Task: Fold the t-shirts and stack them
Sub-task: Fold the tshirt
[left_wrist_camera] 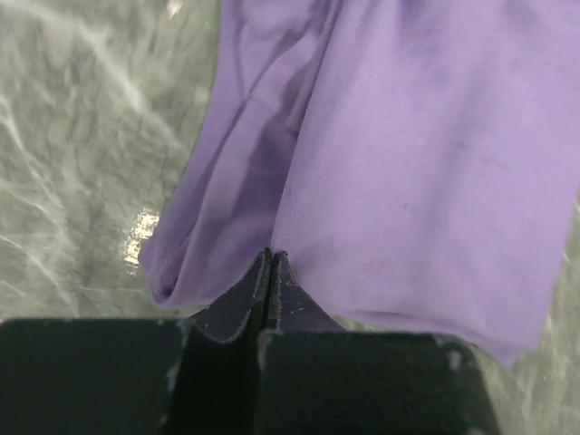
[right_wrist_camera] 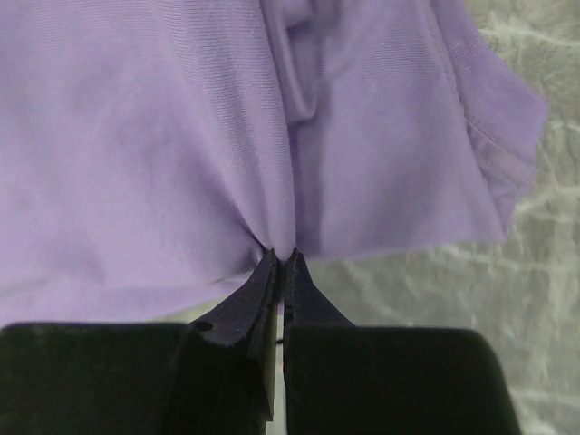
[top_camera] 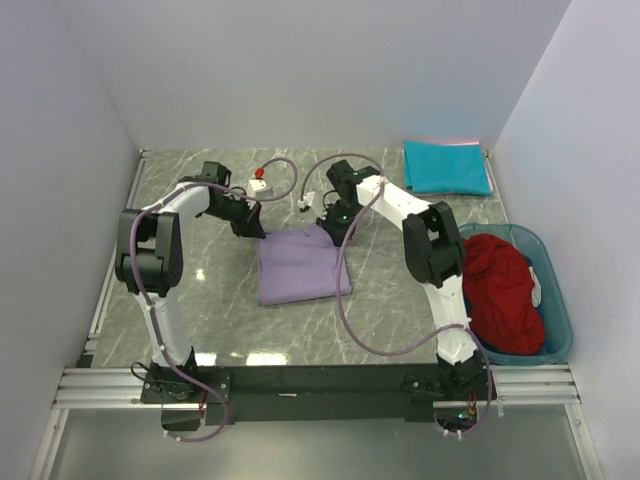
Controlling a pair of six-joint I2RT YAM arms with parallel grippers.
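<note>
left fingers (left_wrist_camera: 243,301) are clamping the far-left corner of the lavender t-shirt (top_camera: 300,265), right fingers (right_wrist_camera: 246,304) are clamping its far-right corner. It's lying part-folded mid-counter (top_camera: 200,300). The teal t-shirt (top_camera: 447,166) is lying folded far right, the dark red t-shirt (top_camera: 502,290) is sitting in the bin (top_camera: 560,315).

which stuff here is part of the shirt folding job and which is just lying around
Job:
- lavender t-shirt, pinched by the left gripper and right gripper
- teal t-shirt, folded, far right
- dark red t-shirt, heaped in the teal plastic bin

Lying about:
- teal plastic bin
</note>
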